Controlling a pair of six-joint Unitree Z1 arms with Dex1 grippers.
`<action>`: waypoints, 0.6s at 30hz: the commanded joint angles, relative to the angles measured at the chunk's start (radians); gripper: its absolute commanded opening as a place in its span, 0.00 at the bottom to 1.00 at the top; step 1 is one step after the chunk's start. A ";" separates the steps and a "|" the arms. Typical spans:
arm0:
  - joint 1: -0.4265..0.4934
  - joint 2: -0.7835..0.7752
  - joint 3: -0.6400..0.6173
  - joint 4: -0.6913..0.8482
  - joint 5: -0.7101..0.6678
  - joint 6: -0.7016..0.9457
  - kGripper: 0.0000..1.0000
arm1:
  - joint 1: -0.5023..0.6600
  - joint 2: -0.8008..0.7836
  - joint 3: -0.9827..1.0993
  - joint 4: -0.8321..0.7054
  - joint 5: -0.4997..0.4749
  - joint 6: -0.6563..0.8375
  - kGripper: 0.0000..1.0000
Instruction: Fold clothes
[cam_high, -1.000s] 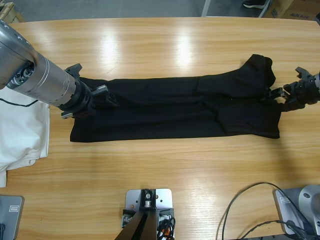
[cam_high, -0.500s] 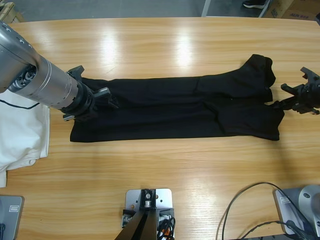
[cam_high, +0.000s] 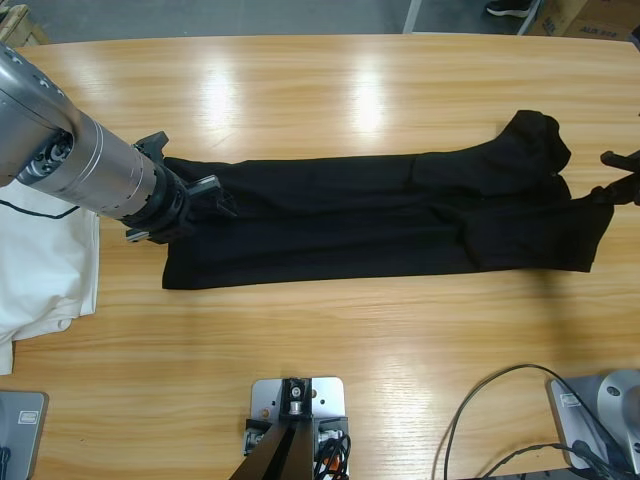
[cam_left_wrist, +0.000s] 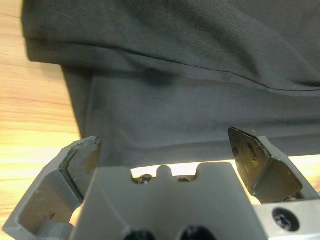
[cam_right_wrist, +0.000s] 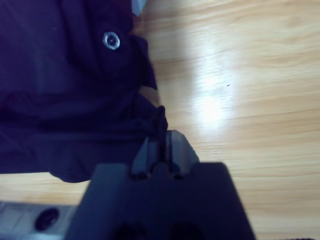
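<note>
Black polo (cam_high: 380, 215) lies folded into a long narrow band across the middle of the table (cam_high: 330, 90), running from centre-left to the right edge of the high view; a silver button (cam_right_wrist: 110, 40) shows in the right wrist view, upper left. Left tool (cam_left_wrist: 167, 155) sits at the band's left end, jaws spread wide and holding nothing, fabric lying flat just ahead of them. Right tool (cam_right_wrist: 161, 145), barely visible at the right edge of the high view, has its jaws closed tight with a pinch of the polo's edge between them. White shirt (cam_high: 45, 270) lies at the far left of the frame, partly under the left arm, apart from the polo. Judgement: fabric is light, soft and limp, so it will sag and drag on the wood rather than hold shape, and layers may slide over each other. Best hold looks like the hem corners or seamed edges at each end, pinching all layers together; a mid-panel pinch would likely bunch it.
</note>
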 joint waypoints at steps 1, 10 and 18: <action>-0.019 0.032 0.040 0.001 -0.012 -0.012 1.00 | 0.013 0.114 0.053 -0.061 -0.085 0.015 0.00; 0.160 -0.072 0.164 -0.138 -0.178 0.262 0.83 | 0.085 -0.092 0.050 -0.068 -0.051 -0.003 1.00; 0.325 -0.078 0.405 -0.380 -0.336 0.324 0.83 | 0.103 -0.086 0.068 -0.059 -0.050 -0.001 1.00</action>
